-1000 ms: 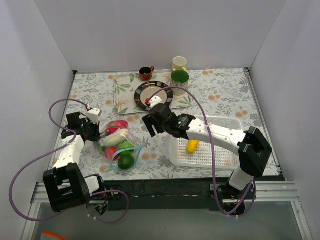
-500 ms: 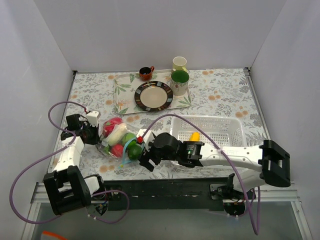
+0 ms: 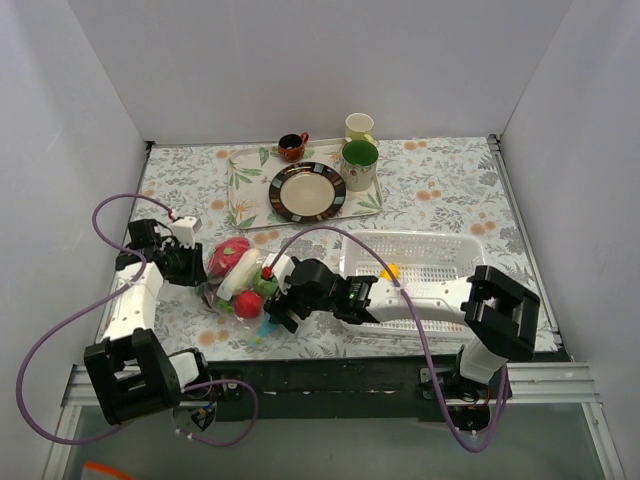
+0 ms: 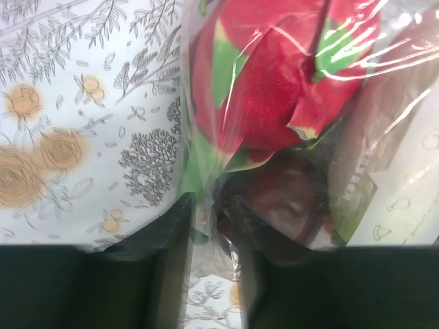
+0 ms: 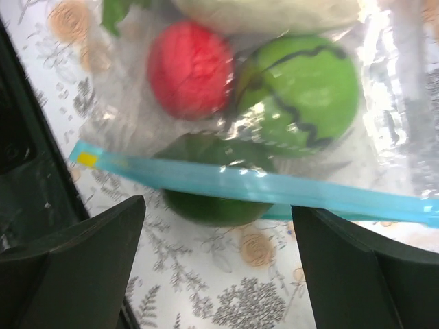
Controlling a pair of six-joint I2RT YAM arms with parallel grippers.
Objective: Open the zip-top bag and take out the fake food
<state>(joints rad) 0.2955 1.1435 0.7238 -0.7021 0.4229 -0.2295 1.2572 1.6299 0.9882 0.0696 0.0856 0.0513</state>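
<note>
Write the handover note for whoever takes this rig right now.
Left gripper: partly open, at the plastic at one end of the zip-top bag.
Right gripper: open, fingers either side of the blue zip strip.
The bag lies on the table at front left, with the fake food inside it. A yellow piece lies in the white basket.
To do: open the mouth if it is sealed (unclear from here), then take out the rest.

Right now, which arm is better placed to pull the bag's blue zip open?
Probably the right: the right gripper is open, right at the blue zip strip. The left gripper is partly open at the zip-top bag's opposite end.
</note>
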